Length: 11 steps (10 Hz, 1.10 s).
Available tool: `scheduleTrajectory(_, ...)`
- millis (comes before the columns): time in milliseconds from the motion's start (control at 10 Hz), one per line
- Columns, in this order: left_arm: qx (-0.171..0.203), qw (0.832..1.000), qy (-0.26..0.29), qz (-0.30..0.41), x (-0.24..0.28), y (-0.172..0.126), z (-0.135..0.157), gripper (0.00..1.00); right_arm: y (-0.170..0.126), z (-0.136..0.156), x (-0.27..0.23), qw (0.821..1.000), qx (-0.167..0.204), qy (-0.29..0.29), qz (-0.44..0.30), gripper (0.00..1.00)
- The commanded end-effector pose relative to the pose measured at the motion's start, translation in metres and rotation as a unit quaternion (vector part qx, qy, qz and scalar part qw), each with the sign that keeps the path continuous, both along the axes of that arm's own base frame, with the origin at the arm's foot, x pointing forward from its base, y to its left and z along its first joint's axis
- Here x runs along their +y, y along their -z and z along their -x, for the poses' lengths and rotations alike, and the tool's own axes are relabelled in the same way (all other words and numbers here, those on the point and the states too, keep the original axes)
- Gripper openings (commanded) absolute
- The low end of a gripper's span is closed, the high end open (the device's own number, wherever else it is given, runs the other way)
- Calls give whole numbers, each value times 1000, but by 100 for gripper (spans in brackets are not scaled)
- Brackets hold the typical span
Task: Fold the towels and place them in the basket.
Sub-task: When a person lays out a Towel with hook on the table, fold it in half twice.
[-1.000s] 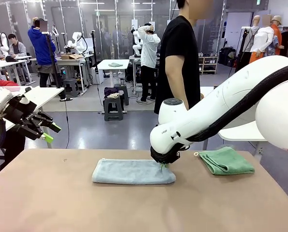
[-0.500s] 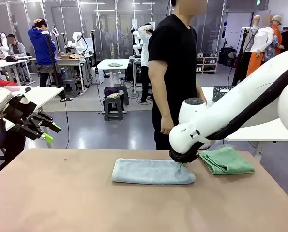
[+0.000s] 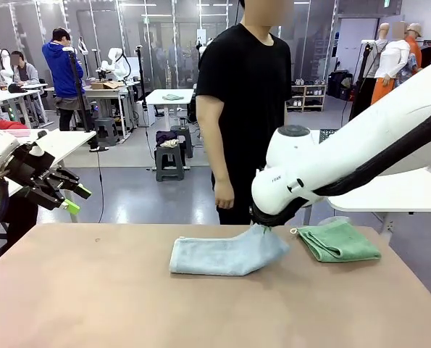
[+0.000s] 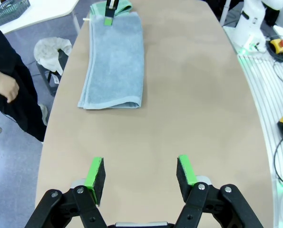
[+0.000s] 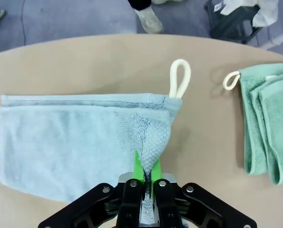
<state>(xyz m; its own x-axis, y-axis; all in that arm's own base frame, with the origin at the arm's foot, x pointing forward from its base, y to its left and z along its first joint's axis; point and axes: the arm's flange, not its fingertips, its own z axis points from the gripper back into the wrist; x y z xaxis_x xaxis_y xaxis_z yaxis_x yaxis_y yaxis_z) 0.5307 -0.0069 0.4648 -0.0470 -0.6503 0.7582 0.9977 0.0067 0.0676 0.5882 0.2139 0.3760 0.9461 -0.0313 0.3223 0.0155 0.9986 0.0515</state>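
On the tabletop (image 3: 92,304): two towels
Grey-blue towel (image 3: 222,254): centre, right end lifted, pinched by right gripper (image 5: 145,176) jaws
Mint green towel (image 3: 338,241): folded, far right
Left gripper (image 4: 140,173): jaws spread, empty

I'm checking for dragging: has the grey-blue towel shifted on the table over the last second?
Yes. The grey-blue towel slid toward the folded green towel, which stayed put; the right gripper now lifts its near end.

Right hand (image 5: 145,178) pinches blue towel (image 5: 70,137) — green towel (image 5: 267,123) beside.
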Motion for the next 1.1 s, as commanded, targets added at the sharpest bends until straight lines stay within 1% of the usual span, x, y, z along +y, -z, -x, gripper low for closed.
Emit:
scheduleTrajectory(0, -2, 1000, -1, -1, 0, 0, 0, 76, -18, 6, 39, 999, 19, 31, 33, 1)
scheduleTrajectory(200, -2, 1000, -1, -1, 0, 0, 0, 76, -25, 1, 94, 997, 36, 48, 52, 1)
scheduleTrajectory(400, -2, 1000, -1, -1, 0, 0, 0, 76, -23, -9, 136, 996, 39, 66, 38, 1)
scheduleTrajectory(500, -2, 1000, -1, -1, 0, 0, 0, 76, -20, -16, 150, 995, 40, 83, 24, 1)
scheduleTrajectory(600, -2, 1000, -1, -1, 0, 0, 0, 76, -15, -24, 161, 994, 50, 92, 3, 1)
scheduleTrajectory(800, -2, 1000, -1, -1, 0, 0, 0, 76, -5, -28, 175, 992, 64, 103, -37, 1)
scheduleTrajectory(1000, -2, 1000, -1, -1, 0, 0, 0, 76, 9, -31, 183, 990, 63, 110, -60, 1)
